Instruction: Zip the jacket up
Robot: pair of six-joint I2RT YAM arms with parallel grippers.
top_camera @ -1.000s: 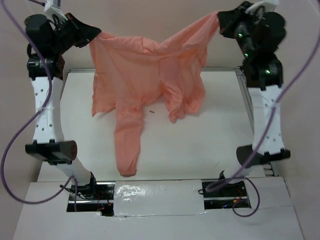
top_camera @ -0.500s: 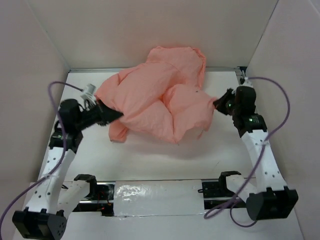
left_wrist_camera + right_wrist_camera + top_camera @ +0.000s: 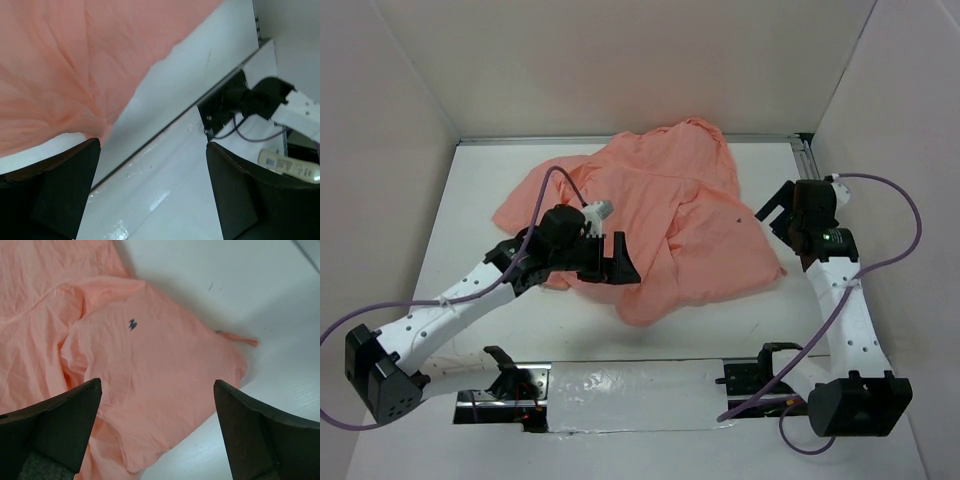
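The salmon-pink jacket (image 3: 670, 215) lies crumpled in a heap on the white table (image 3: 470, 210), towards the back and middle. My left gripper (image 3: 620, 262) hangs open over the heap's near-left edge; in the left wrist view its jaws (image 3: 152, 145) hold nothing, with the jacket (image 3: 60, 65) at the upper left. My right gripper (image 3: 773, 212) stands open at the heap's right edge. In the right wrist view it (image 3: 157, 384) is above the jacket (image 3: 150, 370), near a small dark mark (image 3: 132, 325) and a thin pink tab (image 3: 240, 338). I cannot make out the zipper.
Plain walls enclose the table on three sides. A metal rail (image 3: 807, 160) runs along the right edge. A taped strip (image 3: 635, 395) and both arm bases sit at the near edge; the right base (image 3: 225, 107) shows in the left wrist view. Purple cables (image 3: 890, 250) loop beside the arms.
Both grippers held the jacket up, then lowered it and let go. It now lies flatter on the table. The left arm has swung right, over the heap's near edge.
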